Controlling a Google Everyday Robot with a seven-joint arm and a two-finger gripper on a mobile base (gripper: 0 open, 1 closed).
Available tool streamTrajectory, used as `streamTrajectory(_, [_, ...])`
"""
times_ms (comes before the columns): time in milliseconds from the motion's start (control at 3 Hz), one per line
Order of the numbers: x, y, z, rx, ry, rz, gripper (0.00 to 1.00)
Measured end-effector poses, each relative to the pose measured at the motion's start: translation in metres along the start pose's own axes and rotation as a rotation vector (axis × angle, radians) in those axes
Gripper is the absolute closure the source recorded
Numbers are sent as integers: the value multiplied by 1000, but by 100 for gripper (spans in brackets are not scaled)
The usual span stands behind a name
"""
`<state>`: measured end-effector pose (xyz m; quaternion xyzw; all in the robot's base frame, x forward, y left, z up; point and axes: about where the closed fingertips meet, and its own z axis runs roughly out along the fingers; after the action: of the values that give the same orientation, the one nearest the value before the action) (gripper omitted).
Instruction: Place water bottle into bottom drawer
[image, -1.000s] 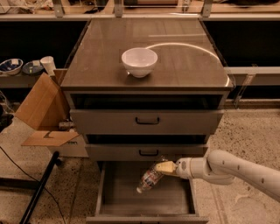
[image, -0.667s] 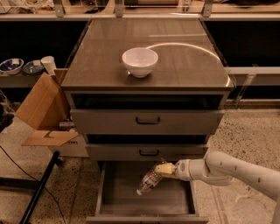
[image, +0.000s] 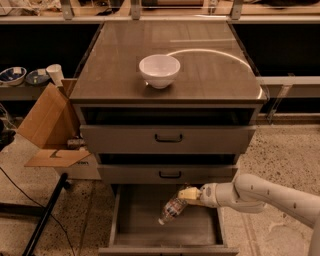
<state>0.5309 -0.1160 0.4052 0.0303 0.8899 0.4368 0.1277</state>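
Note:
The water bottle (image: 173, 207) is clear crinkled plastic with a red-and-blue label band. It hangs tilted, cap end down to the left, over the open bottom drawer (image: 131, 227). My gripper (image: 187, 194) comes in from the right on the white arm and is opening at the bottle's upper end. The bottle is above the drawer's grey floor, near its middle. I cannot tell whether the cap end touches the floor.
A white bowl (image: 159, 70) stands on the cabinet top (image: 210, 75). Two shallower drawers with black handles (image: 168, 138) sit above, partly pulled out. An open cardboard box (image: 47, 127) and a black stand leg (image: 42, 217) are on the floor at left.
The arm and bottle have shifted slightly down over the open drawer; the bottle is being released at the same tilt.

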Motion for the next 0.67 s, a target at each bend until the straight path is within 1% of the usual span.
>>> streamTrajectory(333, [8,-6,-4,11,-11,14,0])
streamTrajectory(667, [8,-4,-7,12,-19,11,0])
